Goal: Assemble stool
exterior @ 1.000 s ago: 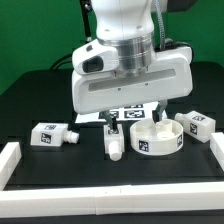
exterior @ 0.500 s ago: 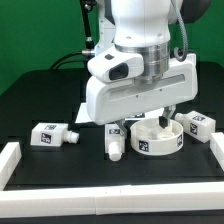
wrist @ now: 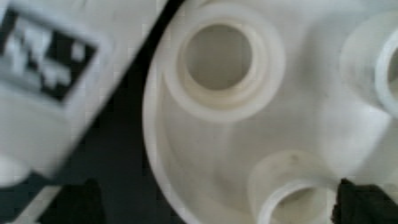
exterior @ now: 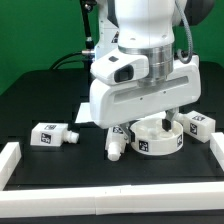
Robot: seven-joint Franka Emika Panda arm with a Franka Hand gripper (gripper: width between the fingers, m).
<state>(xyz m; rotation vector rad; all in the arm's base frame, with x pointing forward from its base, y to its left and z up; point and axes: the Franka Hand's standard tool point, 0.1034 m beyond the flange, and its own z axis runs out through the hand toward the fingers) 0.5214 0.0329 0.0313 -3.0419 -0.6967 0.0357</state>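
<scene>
I saw the gripper [exterior: 150, 122] hanging low over the seat [exterior: 157, 141], which sat on the black table [exterior: 40, 100] toward the exterior view's right. The fingers showed below the bulky wrist, so I could tell that the jaws were wide apart. The near leg [exterior: 117, 143] lay just beside the seat on the exterior view's left. The far leg [exterior: 50, 134] was well apart, further left, and the third leg [exterior: 197, 124] was near the seat's other side. In the wrist view the blurred seat filled the frame, with round sockets [wrist: 221, 58] showing. White rails [exterior: 10, 160] edged the table.
</scene>
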